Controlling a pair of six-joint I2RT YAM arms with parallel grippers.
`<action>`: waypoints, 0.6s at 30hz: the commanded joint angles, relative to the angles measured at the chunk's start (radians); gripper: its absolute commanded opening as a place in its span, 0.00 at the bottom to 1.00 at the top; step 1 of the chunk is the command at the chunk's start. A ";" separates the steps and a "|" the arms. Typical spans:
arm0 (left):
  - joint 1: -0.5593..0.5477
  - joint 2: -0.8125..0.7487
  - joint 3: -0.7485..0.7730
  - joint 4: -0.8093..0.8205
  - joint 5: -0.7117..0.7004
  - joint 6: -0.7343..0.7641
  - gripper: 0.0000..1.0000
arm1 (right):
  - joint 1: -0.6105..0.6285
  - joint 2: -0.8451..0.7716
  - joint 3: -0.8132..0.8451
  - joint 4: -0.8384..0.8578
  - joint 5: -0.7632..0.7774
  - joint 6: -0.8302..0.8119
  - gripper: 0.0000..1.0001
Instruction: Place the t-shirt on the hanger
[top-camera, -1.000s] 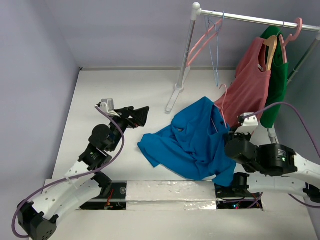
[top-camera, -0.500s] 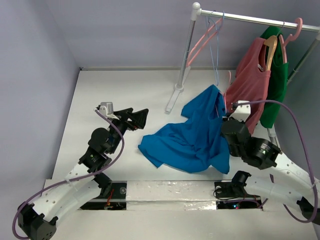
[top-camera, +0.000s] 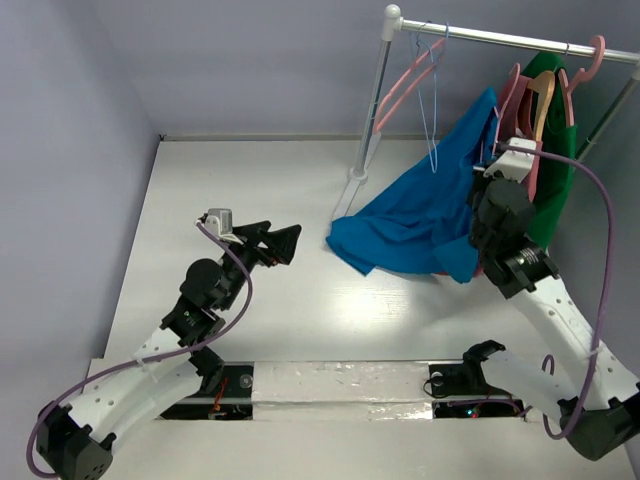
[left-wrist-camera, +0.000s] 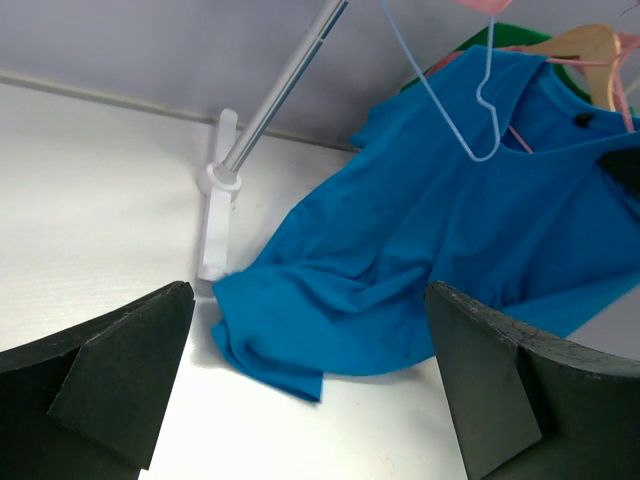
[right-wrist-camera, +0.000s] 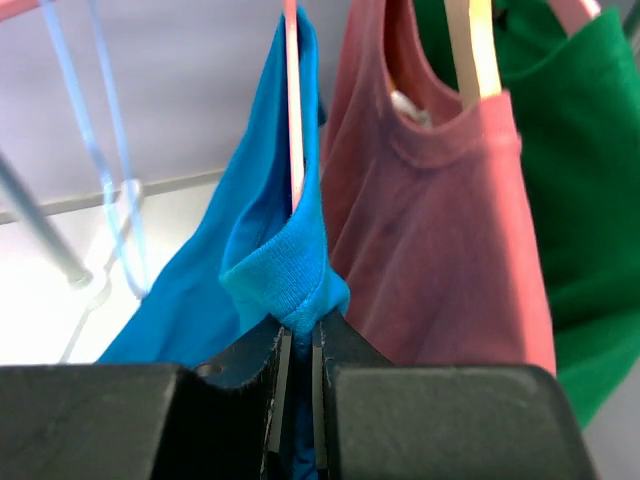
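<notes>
1. Right gripper (right-wrist-camera: 298, 335): fingers pinched nearly together on a folded edge of the t-shirt (top-camera: 420, 215). It looks like the collar band.
2. The grip point is high, up by the rail (top-camera: 500, 38), right beside the salmon-red top (right-wrist-camera: 430, 200).
3. The hanger (right-wrist-camera: 292, 100) shows in the right wrist view as a thin pink bar. It runs straight down into the blue fold just above the closed fingers. Cannot tell whether the fingers also pinch the bar; the fabric hides it.
4. In the top view a pink curve (top-camera: 508, 92) shows at the top of the shirt, against the red top. It is probably the same hanger's hook.
5. The t-shirt hangs from the pinch and slopes down to the left. Its low end rests on the table (top-camera: 250, 180) by the foot of the rack post (top-camera: 375, 90). The left wrist view shows that end bunched just beside the foot.
6. Left gripper (top-camera: 278, 240): fingers wide apart, holding nothing. It sits well above the table, apart from the shirt and pointed toward it.
7. A pale blue hanger (left-wrist-camera: 470, 150) hangs from the rail in front of the shirt's upper part.
8. The red top is on a wooden hanger (right-wrist-camera: 470, 50), with a dark green garment (right-wrist-camera: 570, 200) behind it.
9. A second pink hanger (top-camera: 405, 80) hangs at the rail's left end near the post.
</notes>
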 joint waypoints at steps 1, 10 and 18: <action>0.003 -0.038 -0.011 0.057 0.015 0.012 0.99 | -0.083 0.033 0.080 0.199 -0.109 -0.082 0.00; 0.003 -0.040 -0.014 0.058 0.034 0.007 0.99 | -0.141 0.136 0.210 0.272 -0.144 -0.160 0.00; 0.003 -0.037 -0.019 0.064 0.032 0.010 0.99 | -0.247 0.269 0.293 0.256 -0.210 -0.158 0.00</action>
